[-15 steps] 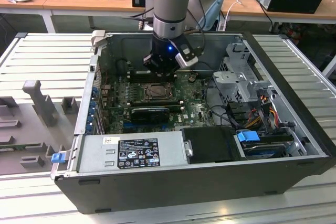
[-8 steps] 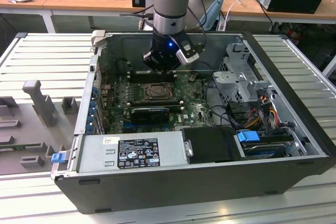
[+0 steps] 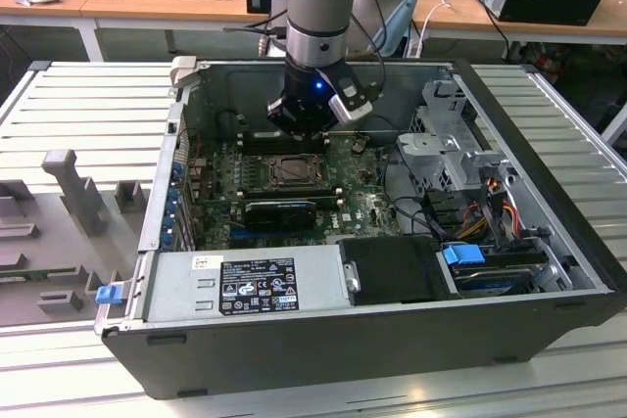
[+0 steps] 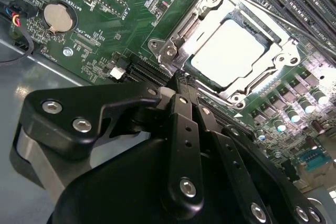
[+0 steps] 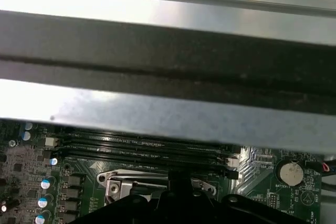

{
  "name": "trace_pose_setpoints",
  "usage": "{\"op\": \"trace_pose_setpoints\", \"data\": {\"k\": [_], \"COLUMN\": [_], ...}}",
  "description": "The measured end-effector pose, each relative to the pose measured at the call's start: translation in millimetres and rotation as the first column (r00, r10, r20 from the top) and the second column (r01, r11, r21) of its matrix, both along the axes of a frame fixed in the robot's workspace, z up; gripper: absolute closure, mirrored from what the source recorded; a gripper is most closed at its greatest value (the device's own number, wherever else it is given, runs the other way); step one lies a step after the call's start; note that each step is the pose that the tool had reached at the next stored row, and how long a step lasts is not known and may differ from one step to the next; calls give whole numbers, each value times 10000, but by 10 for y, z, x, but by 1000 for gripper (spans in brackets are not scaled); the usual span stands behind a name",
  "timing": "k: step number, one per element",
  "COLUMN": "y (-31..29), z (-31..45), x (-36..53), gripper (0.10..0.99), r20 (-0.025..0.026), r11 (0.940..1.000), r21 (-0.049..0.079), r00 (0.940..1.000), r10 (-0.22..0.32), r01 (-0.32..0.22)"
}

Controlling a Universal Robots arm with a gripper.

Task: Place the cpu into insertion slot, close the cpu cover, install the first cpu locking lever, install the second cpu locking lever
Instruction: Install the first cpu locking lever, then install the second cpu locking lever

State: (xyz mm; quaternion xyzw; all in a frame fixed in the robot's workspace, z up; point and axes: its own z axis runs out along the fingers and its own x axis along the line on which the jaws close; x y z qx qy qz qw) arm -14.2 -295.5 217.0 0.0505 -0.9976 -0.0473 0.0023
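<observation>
With the cpu (image 4: 233, 56) seated under the cover (image 4: 207, 11), the gripper (image 4: 181, 85), jaws narrow and empty, needed a light, square touch at the socket edge.

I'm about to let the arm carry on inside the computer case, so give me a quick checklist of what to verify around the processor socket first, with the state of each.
1. cpu seated in the insertion slot: ok, its pale face lies flat inside the frame.
2. cpu cover closed over the chip: ok, the silver frame lies around the chip.
3. Locking levers latched: cannot tell.
4. tool position: ok, tips sit at the cover's edge in the second wrist view.
5. Tool empty: ok, the jaws are shut on nothing.
6. Arm clear of the case wall: ok in the exterior view.
</observation>
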Motion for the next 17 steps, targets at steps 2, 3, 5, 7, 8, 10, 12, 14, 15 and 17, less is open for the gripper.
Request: {"op": "trace_pose_setpoints", "data": {"k": [2,3,5,7,8,10,12,14,15,17], "y": [-9,-20,-40,-62,-75,-77,-79,-88,-97,-109], "z": [0,0,0,0,24,51,79,80,81,81], "x": [0,0,0,0,-1,0,0,0,0,0], "gripper": [980,980,980,980,980,980,980,980,980,980], "r20": [0,0,-1,1,0,0,0,1,0,0], "r11": [10000,10000,10000,10000,10000,10000,10000,10000,10000,10000], "r21": [-1,0,-1,2,1,1,2,3,1,1], "r00": [10000,10000,10000,10000,10000,10000,10000,10000,10000,10000], "r10": [0,-1,0,0,-2,-1,0,1,-1,-1], "r01": [0,1,0,0,2,1,0,-1,1,1]}}
